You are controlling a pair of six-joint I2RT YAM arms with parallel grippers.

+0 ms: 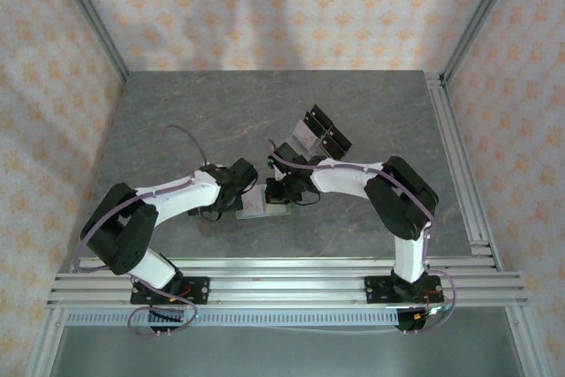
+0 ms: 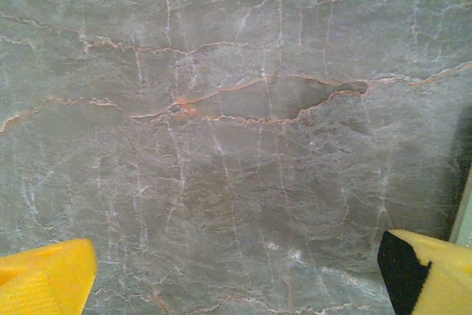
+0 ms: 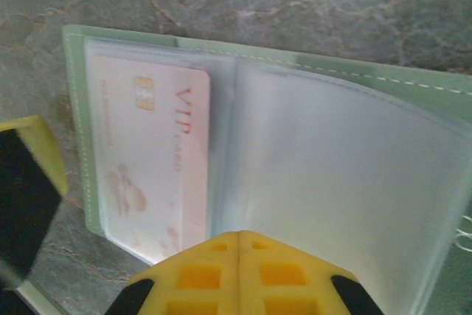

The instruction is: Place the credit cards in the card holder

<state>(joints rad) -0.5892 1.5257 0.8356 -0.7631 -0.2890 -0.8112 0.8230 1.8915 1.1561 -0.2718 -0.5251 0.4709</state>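
My right gripper [image 3: 237, 245] is closed tip to tip over the card holder [image 3: 413, 82], which lies open on the table [image 2: 236, 108] with one credit card [image 3: 158, 160] pocketed. My left gripper [image 2: 236, 274] stands wide open just beside it. Judgement: sleeves [image 3: 332, 182] soft and slick, cards thin, stiff and light, so pinch a free edge.

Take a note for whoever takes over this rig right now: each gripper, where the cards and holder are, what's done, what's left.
Left gripper: open, empty, over bare table.
Right gripper: shut, at the edge of the open green card holder; unclear whether it pinches anything.
Done: one VIP card sits in the left clear sleeve.
Left: the right sleeve looks empty. A pale piece in the acrylic rack may be another card, too small to tell.
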